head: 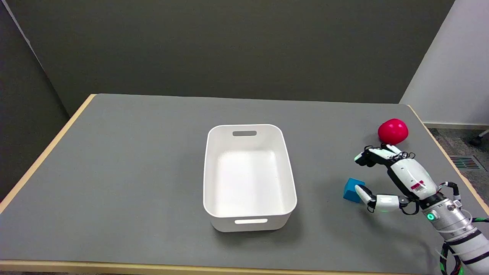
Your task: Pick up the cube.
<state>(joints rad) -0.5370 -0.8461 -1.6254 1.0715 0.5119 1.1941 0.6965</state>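
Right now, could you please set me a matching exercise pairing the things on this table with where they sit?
Things:
1. cube
2. ball
3. bin
4. right hand

Places:
A. middle of the table
B. far right, beyond the hand
C. between the bin and the hand, at a fingertip
D. over the table's right side, fingers spread

Pairs: 1-C, 2-B, 3-A, 4-D

Grey-topped table with pale wood edging; dark olive wall behind; white wall at right; grey carpeted floor.
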